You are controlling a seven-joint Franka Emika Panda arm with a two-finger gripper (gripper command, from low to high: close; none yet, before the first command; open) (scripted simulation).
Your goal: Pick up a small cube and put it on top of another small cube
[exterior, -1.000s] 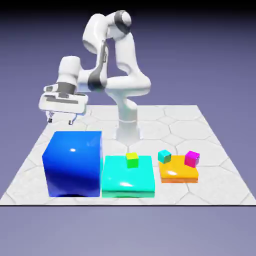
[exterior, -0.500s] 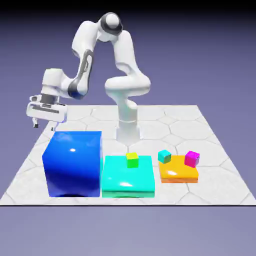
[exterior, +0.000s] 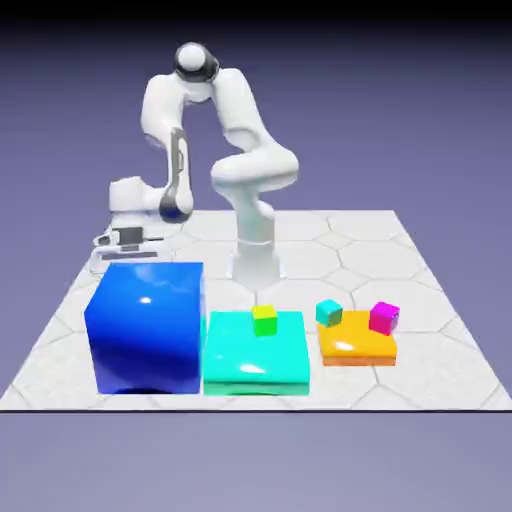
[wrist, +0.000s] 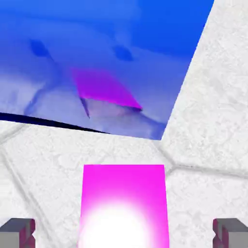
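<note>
In the hand view a small magenta cube (wrist: pixel 123 203) lies on the white table, close below and centred between the two grey fingertips (wrist: pixel 17 232). My gripper (wrist: pixel 124 233) is open, with a gap on each side of the cube. The big blue block (wrist: pixel 121 43) stands just beyond and mirrors the cube on its glossy side. In the exterior view my hand (exterior: pixel 127 238) is low behind the blue block (exterior: pixel 145 325), which hides the fingers and this cube. Another small magenta cube (exterior: pixel 384 317) sits on the orange slab (exterior: pixel 355 347) at the exterior view's right.
A small cyan cube (exterior: pixel 329 312) rests at the orange slab's back corner. A yellow-green cube (exterior: pixel 264 319) sits on the flat cyan slab (exterior: pixel 255 362) in the middle. The robot's base (exterior: pixel 256 262) stands behind the slabs.
The arm swung toward the exterior view's left, then came down behind the blue block. The jaws stayed open throughout.
</note>
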